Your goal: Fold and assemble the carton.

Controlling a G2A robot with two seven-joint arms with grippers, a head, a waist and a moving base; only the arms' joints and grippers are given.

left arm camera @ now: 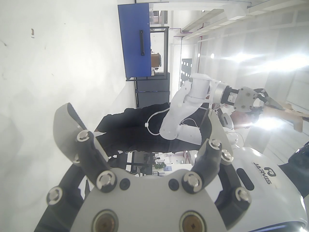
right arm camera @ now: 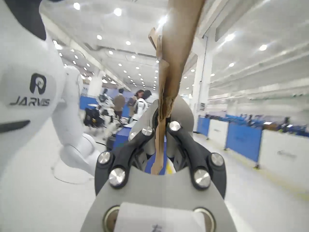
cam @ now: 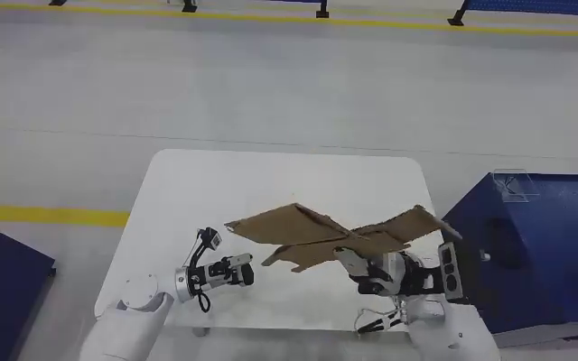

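top view: brown carton (cam: 339, 233) flat, flaps splayed.

**Setting:** large industrial hall, laid out as a robot work floor.

**Floor** (cam: 271, 81): smooth, pale grey, marked with yellow lane lines (cam: 63, 216).

**Ceiling** (right arm camera: 101, 20): high and white, with long rows of round lamps (right arm camera: 117, 11) and exposed ducting (right arm camera: 135, 51).

**Structure:** tall white square column (right arm camera: 201, 90) rising to the roof.

**Partitions:** low blue-and-white barrier panels (right arm camera: 243, 141) on feet, set in a row along an aisle.

**Station:** one white tabletop (cam: 181, 208) standing free on the open floor, with a blue cabinet (cam: 533, 253) just beside it.
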